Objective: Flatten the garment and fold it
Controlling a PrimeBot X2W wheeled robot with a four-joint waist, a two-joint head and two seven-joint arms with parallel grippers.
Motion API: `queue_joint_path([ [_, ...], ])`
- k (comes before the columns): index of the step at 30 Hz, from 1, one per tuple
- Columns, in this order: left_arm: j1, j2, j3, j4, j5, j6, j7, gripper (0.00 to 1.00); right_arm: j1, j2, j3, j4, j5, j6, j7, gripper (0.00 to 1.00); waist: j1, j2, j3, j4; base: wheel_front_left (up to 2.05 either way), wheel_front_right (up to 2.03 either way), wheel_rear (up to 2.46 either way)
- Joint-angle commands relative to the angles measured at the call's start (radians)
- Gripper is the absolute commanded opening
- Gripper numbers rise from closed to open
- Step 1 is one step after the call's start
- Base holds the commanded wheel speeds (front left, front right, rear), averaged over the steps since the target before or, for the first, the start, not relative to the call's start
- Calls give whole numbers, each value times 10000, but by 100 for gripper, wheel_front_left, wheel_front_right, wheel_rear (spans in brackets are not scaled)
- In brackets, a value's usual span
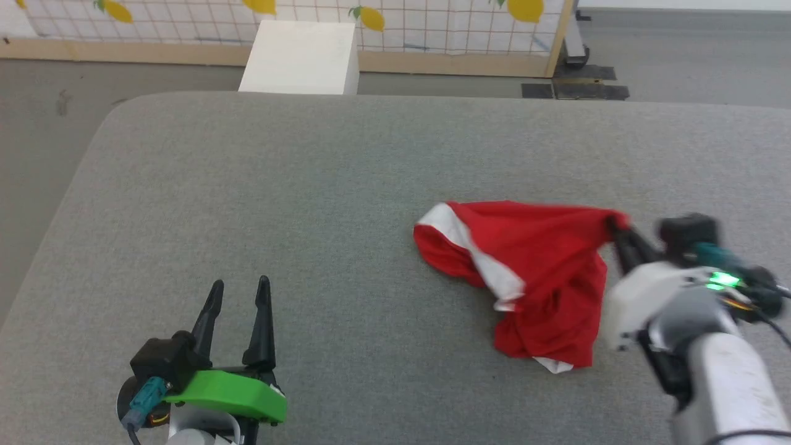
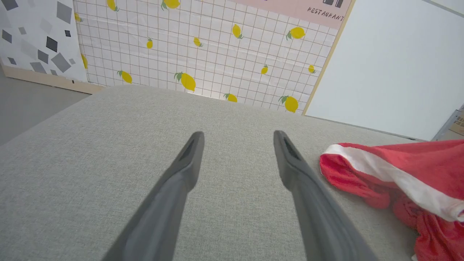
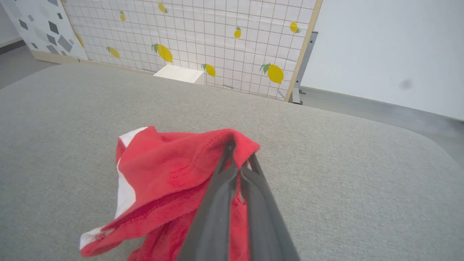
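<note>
The garment (image 1: 531, 272), red shorts with white stripes, lies crumpled on the right part of the grey padded table (image 1: 309, 204). My right gripper (image 1: 618, 228) is shut on its upper right corner, and the cloth there is lifted into a peak. Along the right wrist view the two dark fingers (image 3: 232, 170) pinch a fold of the garment (image 3: 170, 174) at their tips. My left gripper (image 1: 238, 290) rests open at the lower left, well apart from the cloth. Its spread fingers (image 2: 188, 159) point over bare table, with the garment (image 2: 398, 170) off to their right.
A white box (image 1: 301, 57) stands on the floor beyond the table's far edge, before a lemon-patterned grid panel (image 1: 401, 18). Grey floor runs along the table's left side and far right corner.
</note>
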Motion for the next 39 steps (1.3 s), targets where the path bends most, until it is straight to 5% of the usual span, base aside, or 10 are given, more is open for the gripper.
queue_joint_path([
  [1, 42, -26, 6, -15, 66, -70, -36, 100, 355, -12, -552, -198, 117, -15, -68, 0, 0, 0, -164, -187, 0, 0, 0],
  [12, 89, -26, -71, -28, 144, -70, -36, 100, 1945, -12, -4017, 367, 154, -15, 1087, 0, 0, 0, -230, -603, 0, 0, 0],
  [13, 82, -26, -87, -21, 154, -70, -36, 100, 1977, -12, -4077, 495, 180, -15, 1102, 37, 0, 0, -214, -624, 0, 0, 0],
  [14, 74, -26, -93, -19, 158, -70, -36, 100, 1980, -12, -4108, 559, 208, -15, 1044, 100, 0, 0, -202, -639, 0, 0, 0],
  [21, 71, -26, -113, 45, 169, -71, -36, 100, 2004, -12, -4255, 111, 567, -15, -1164, 100, 0, 0, -298, -765, 0, 0, 0],
  [28, -130, -26, -430, 95, 12, -71, -36, 100, 2665, -12, -2853, -1291, 500, -15, -3179, 100, 0, 0, -373, -1171, 0, 0, 0],
  [39, -3144, -26, -2714, 1997, -429, -60, 669, 100, 3018, -12, -846, -1375, 781, -15, -4391, 100, 0, 0, 366, -2233, 0, 0, 0],
])
